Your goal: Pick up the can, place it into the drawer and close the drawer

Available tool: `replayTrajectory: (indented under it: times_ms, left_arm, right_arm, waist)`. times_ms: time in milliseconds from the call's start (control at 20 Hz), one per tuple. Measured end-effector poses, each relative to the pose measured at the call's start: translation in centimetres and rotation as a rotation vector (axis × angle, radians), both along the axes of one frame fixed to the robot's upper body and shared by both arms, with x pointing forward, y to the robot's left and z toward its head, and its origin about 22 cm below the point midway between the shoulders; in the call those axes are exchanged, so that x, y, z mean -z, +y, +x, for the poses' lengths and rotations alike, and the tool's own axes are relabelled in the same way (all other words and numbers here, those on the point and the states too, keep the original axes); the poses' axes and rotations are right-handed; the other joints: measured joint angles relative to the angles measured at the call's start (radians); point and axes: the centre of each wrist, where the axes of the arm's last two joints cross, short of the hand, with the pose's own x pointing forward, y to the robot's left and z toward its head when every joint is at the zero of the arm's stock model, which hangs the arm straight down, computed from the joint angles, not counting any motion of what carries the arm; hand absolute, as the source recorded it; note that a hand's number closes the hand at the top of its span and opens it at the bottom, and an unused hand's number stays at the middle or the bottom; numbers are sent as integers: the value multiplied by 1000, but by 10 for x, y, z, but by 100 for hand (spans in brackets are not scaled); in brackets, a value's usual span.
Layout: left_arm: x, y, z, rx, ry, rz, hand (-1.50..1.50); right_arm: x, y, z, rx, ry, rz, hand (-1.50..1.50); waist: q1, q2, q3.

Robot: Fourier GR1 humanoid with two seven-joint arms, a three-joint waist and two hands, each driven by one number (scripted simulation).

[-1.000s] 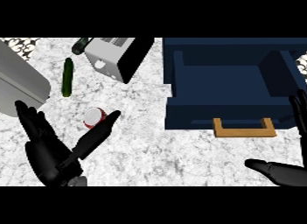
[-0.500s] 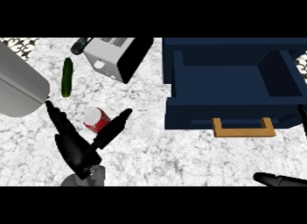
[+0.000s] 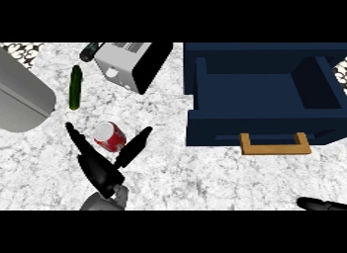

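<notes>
A red can (image 3: 110, 137) with a white top stands upright on the marble counter, left of centre. My left hand (image 3: 102, 170) is just below it, open, with straight fingers (image 3: 79, 143) on the can's left and the thumb (image 3: 134, 146) on its right, not closed round it. The navy drawer (image 3: 267, 94) stands pulled open at the upper right, with a wooden handle (image 3: 274, 144) on its front. Of my right hand (image 3: 327, 204) only dark fingers show at the lower right corner and right edge.
A green cucumber (image 3: 75, 87) lies upright above the can. A silver toaster (image 3: 130, 64) sits at the top centre. A large grey appliance (image 3: 12, 96) fills the upper left. Bare marble lies between the can and the drawer.
My left hand has turned and slid right so that the can sits between fingers and thumb. The right hand has dropped lower and further out of view.
</notes>
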Motion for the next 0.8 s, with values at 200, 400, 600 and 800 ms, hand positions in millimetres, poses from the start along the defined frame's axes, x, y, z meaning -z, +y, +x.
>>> replayTrajectory:
  times_ms: [200, 400, 600, 800]
  left_arm:
    - [10, 2, -1, -35, 11, -13, -150]
    - [16, 4, -3, -53, 25, -31, -150]
    - [23, 5, -5, -82, 46, -51, -150]
    - [27, 13, -7, -101, 53, -55, -150]
  right_arm:
    - [-3, -2, -1, -1, 1, -6, -150]
    - [-4, -5, -5, -3, 2, -6, -150]
    - [-5, -14, -7, 6, -6, -3, -150]
    - [-14, -11, -12, 5, -6, -6, -150]
  waist:
    - [0, 0, 0]
    - [0, 0, -1]
    - [-1, 1, -2]
    - [0, 1, -3]
